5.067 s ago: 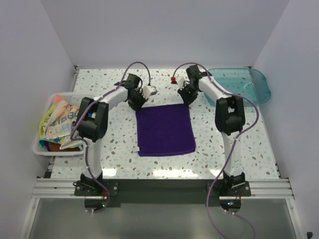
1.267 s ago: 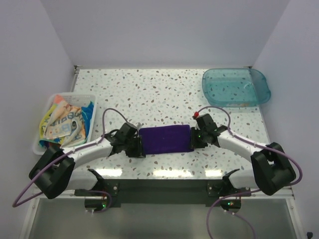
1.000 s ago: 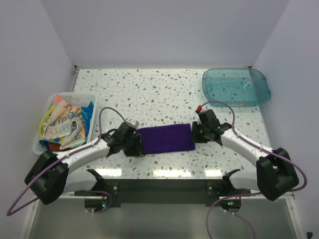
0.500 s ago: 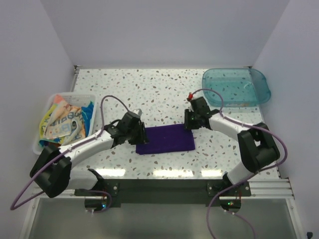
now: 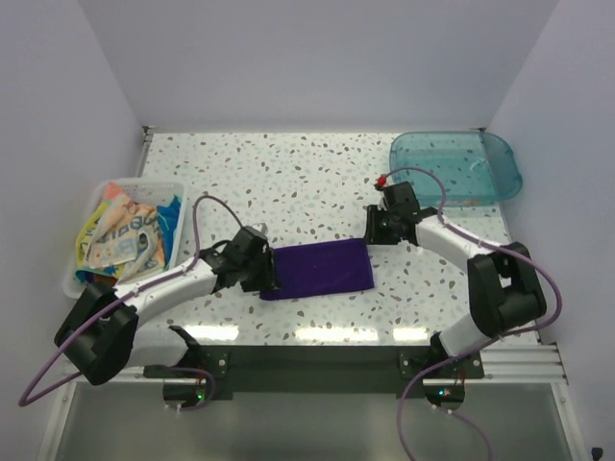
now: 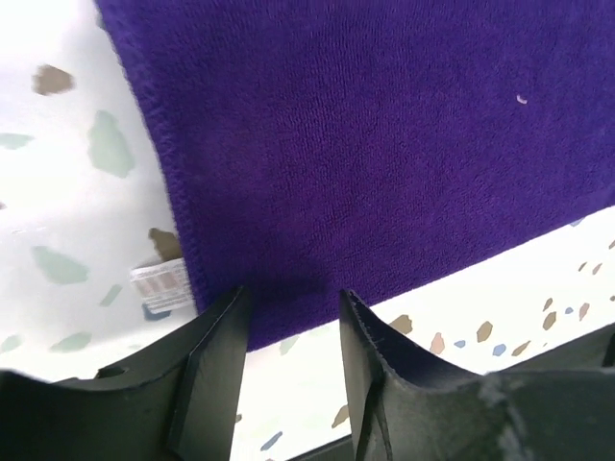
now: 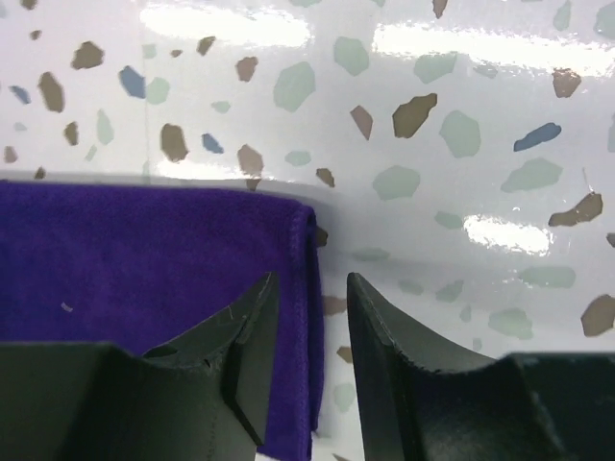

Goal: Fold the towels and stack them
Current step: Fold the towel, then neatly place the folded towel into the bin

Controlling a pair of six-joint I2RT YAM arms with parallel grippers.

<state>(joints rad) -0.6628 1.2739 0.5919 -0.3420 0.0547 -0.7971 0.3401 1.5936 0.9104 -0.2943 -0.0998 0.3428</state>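
Observation:
A deep purple towel (image 5: 320,269) lies folded into a flat strip on the speckled table, near the front middle. My left gripper (image 5: 268,277) is at the strip's left end. In the left wrist view its fingers (image 6: 293,300) stand open just off the purple towel's (image 6: 384,144) edge, nothing pinched. My right gripper (image 5: 376,233) hovers at the far right corner. In the right wrist view it (image 7: 309,281) is open, straddling the folded edge of the towel (image 7: 144,259) without gripping it. More towels (image 5: 120,235), yellow, pink and blue, are heaped in the white basket.
The white basket (image 5: 80,280) stands at the table's left edge. A clear teal tray (image 5: 500,154) sits at the back right. A small white label (image 6: 161,286) pokes out beside the towel's left edge. The table's front rail runs close behind the arms.
The square towel has been folded in half. Over the last half second both grippers have widened; the left drew back to the towel's left end, the right shifted slightly right.

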